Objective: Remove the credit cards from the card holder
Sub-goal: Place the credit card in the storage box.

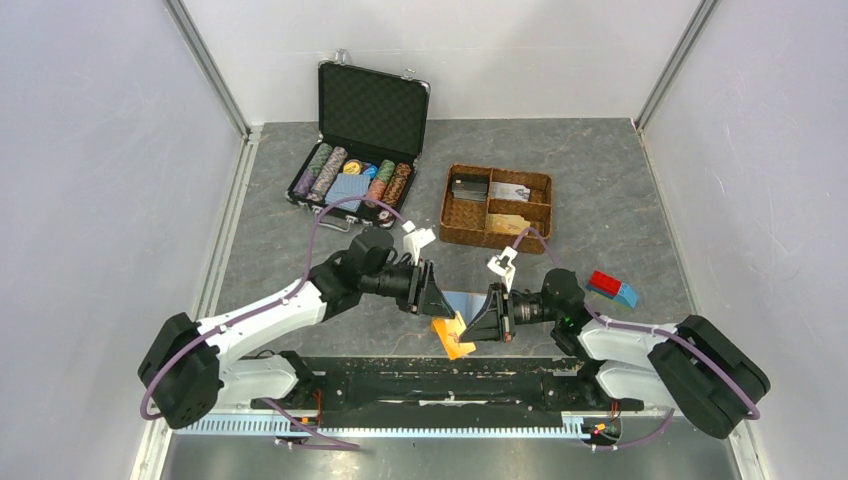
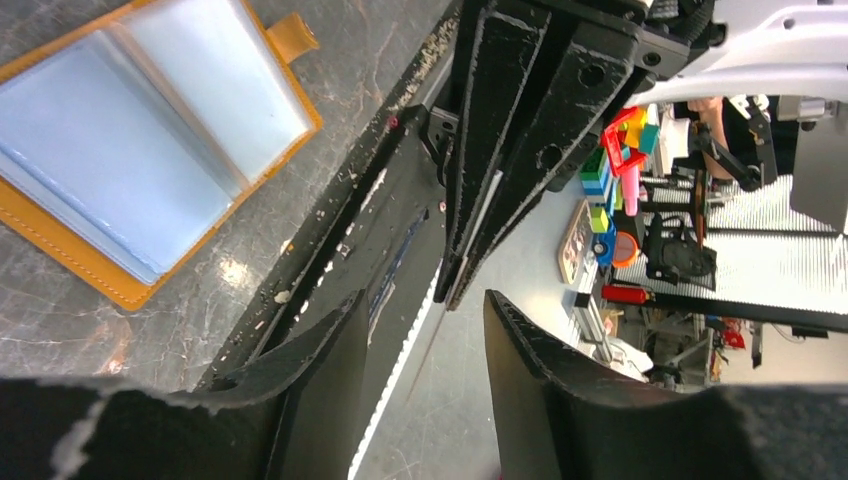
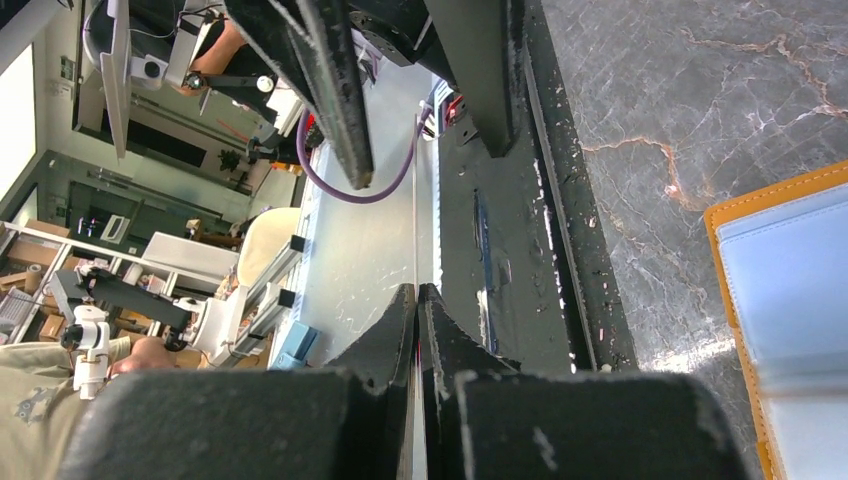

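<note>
Orange credit card (image 1: 450, 338) is clamped edge-on in the right gripper (image 1: 480, 322), at 6 o'clock of the open card holder (image 1: 462, 302) lying on the table (image 1: 600, 180). Left gripper (image 1: 428, 298) sits at the holder's 9 o'clock, jaws apart, gripping nothing. Extraction step looks done for this card - likely next: pass it to the left gripper, recheck the sleeves.

I see flat orange-tan stitched leather-look card holder (image 2: 70, 252), sleeves glossy clear plastic; grey marbled tabletop (image 2: 360, 70) smooth, faint sheen; brown woven basket (image 1: 460, 238) rough, matt.
</note>
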